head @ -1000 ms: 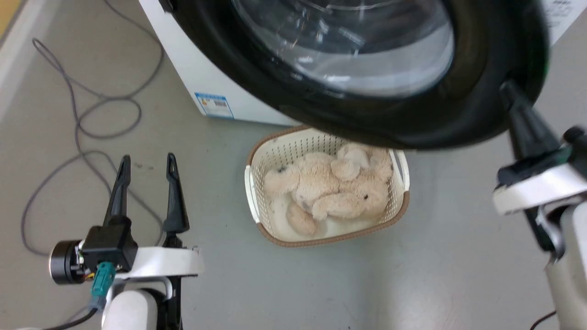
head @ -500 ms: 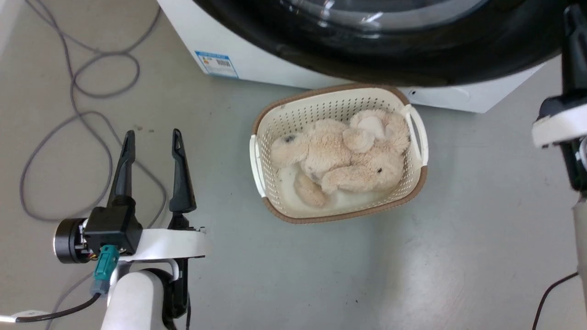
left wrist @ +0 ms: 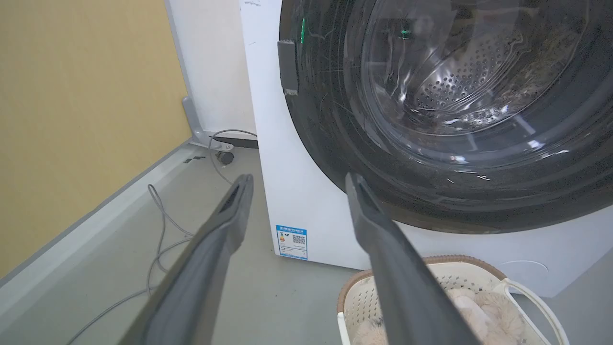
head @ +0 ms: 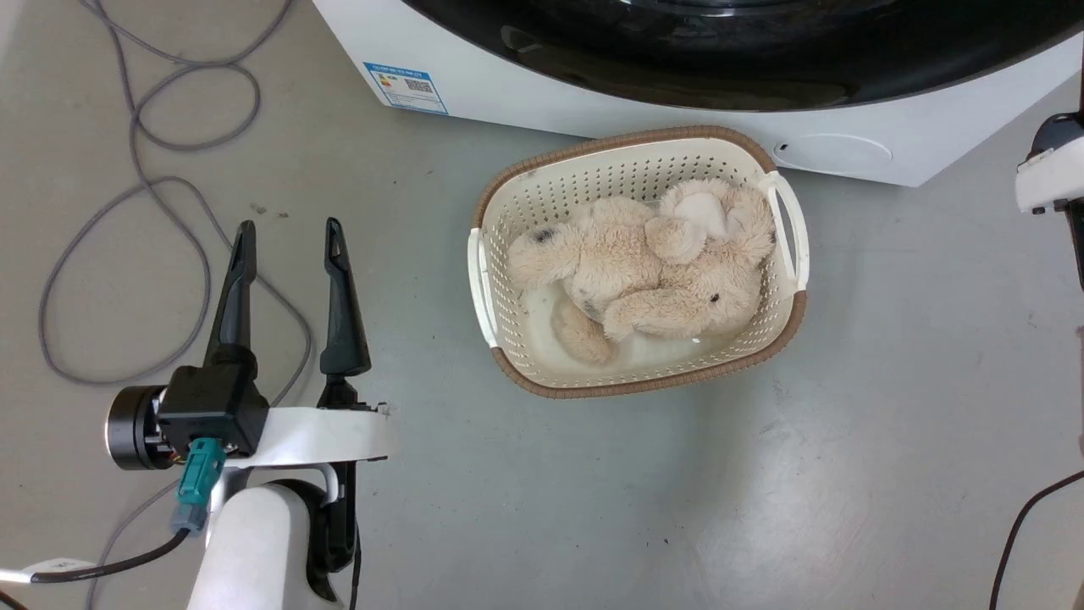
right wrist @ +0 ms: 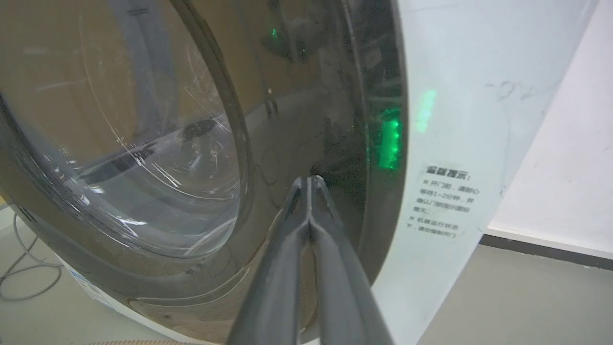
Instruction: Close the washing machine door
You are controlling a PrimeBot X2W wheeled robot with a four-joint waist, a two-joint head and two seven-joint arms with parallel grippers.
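Note:
The washing machine door [left wrist: 335, 143], glossy black around a bulging glass window, lies flat against the front of the white washing machine [left wrist: 306, 201]. In the head view the door's lower rim [head: 720, 59] runs along the top over the machine's white front [head: 525, 93]. My right gripper [right wrist: 309, 184] is shut with nothing in it, fingertips together against the door's black rim [right wrist: 287, 143] near its right edge. Its white wrist [head: 1050, 169] shows at the right edge. My left gripper [head: 290, 229] hangs open and empty over the floor, left of the basket and apart from the machine [right wrist: 455, 96].
A cream basket [head: 627, 137] holding a beige plush toy [head: 652, 263] stands on the grey floor just before the machine. Grey cables [head: 169, 186] loop over the floor at the left. A yellow wall [left wrist: 72, 96] runs along the left side.
The door has swung from above the basket back against the machine's front, with my shut right gripper following it. The head camera has shifted. My left gripper has stayed open and in place.

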